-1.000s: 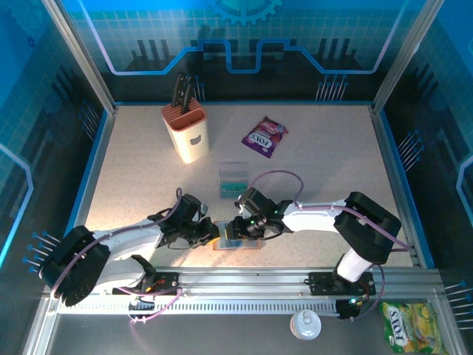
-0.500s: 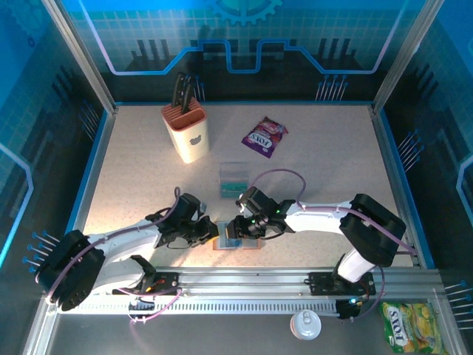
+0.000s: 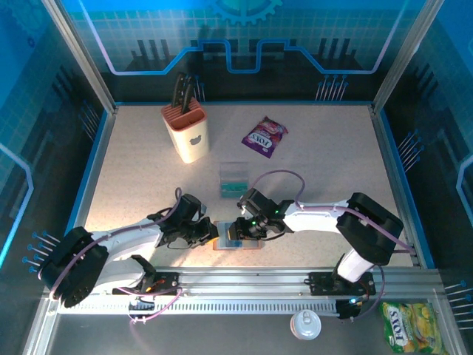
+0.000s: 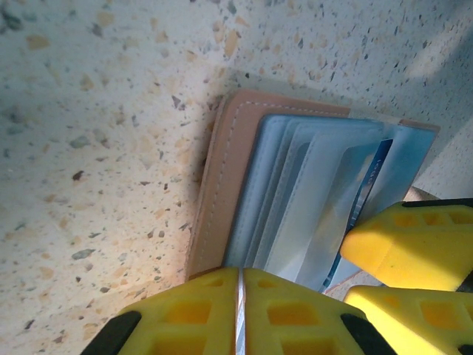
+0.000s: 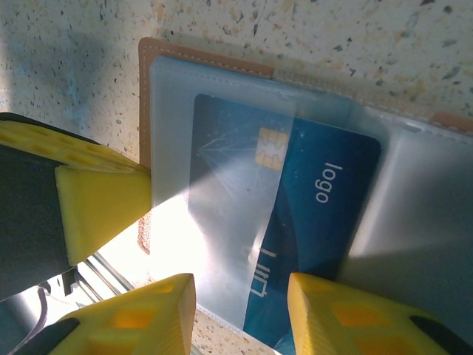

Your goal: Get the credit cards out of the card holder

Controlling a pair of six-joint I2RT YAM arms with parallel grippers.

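1. Top external: fixed high behind the arm bases, looking down and forward over the whole table (image 3: 325, 170); distant.
2. Left wrist: very close, facing down onto the holder (image 4: 222, 185) from the left arm's side.
3. Right wrist: equally close, facing it from the opposite side.
4. Shared by all three: the holder.

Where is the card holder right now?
In the top view the card holder lies open near the front edge of the table, between the left gripper and right gripper, with the clear tray beyond it.
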